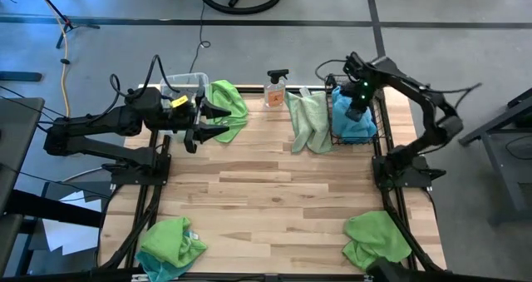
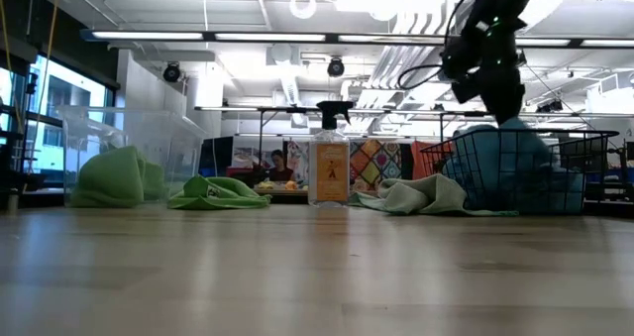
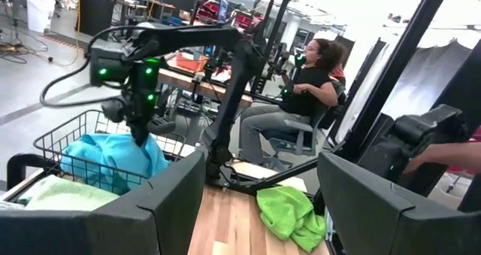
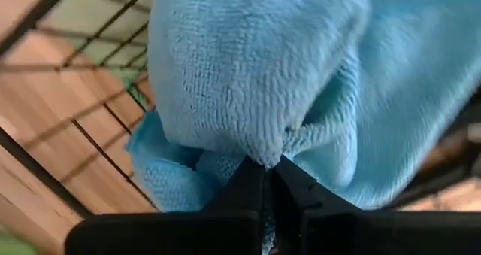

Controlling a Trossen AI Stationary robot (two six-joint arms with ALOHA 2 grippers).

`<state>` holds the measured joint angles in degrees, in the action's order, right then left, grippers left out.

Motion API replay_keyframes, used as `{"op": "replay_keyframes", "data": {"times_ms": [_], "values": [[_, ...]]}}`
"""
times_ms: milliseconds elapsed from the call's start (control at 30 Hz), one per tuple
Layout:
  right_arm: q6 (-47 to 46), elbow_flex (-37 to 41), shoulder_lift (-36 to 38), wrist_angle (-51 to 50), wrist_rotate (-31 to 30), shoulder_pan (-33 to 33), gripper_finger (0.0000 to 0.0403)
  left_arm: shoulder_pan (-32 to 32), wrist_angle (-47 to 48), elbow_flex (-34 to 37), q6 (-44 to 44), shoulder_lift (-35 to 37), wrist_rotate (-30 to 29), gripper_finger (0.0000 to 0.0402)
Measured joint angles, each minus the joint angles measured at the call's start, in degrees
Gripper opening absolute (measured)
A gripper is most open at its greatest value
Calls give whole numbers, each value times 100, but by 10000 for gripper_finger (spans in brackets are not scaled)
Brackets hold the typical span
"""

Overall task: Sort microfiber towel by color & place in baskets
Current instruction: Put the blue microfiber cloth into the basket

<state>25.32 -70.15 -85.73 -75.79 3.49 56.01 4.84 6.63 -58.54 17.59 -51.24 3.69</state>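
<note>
My right gripper [image 1: 357, 109] points down into the black wire-mesh basket [image 1: 379, 124] at the far right and is shut on a sky-blue microfiber towel [image 4: 248, 74]. A pale green towel [image 1: 309, 121] lies on the table just left of that basket. At the far left, the clear tub [image 1: 189, 82] holds a lime towel [image 2: 117, 177]. Another lime towel [image 1: 229, 107] lies on the table beside it. My left gripper [image 1: 209, 122] hovers level next to that towel, open, with nothing between its fingers [image 3: 161, 202]. My right gripper pinches a bunched fold of the blue towel [image 4: 279, 146] between its two shut fingers. The fingers come from above and point down. Below them the towel [image 3: 113, 161] spreads out inside the mesh basket, slack.
A clear spray bottle [image 1: 276, 89] stands at the far edge between the tub and the basket. A lime towel with some blue [image 1: 170, 244] lies at the near left corner, another lime towel [image 1: 376, 236] at the near right. A seated person [image 3: 304, 97] is beyond the table.
</note>
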Motion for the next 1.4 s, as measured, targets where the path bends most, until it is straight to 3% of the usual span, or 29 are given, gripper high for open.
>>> {"op": "replay_keyframes", "data": {"times_ms": [133, 367, 800, 1167, 1267, 1400], "values": [[935, 78, -333, 117, -3, -53, 0, 0, 0, -2, 33, 0, -1, 246], [1706, 269, -774, 639, -176, -39, 0, 0, 0, -2, 183, 0, -3, 246], [1917, 1202, -1115, 1807, -189, 57, 0, 0, 0, -4, 194, 2, -318, 246], [2000, 1237, -1119, 1961, -173, -24, 0, 0, -4, -4, 489, 4, -424, 246], [2005, 1237, -1121, 1970, -192, -26, 15, 0, -2, -4, 487, 4, -437, 246], [1982, 1237, -1124, 1902, -189, -29, 78, 0, -2, -4, 487, 4, -438, 246]]}}
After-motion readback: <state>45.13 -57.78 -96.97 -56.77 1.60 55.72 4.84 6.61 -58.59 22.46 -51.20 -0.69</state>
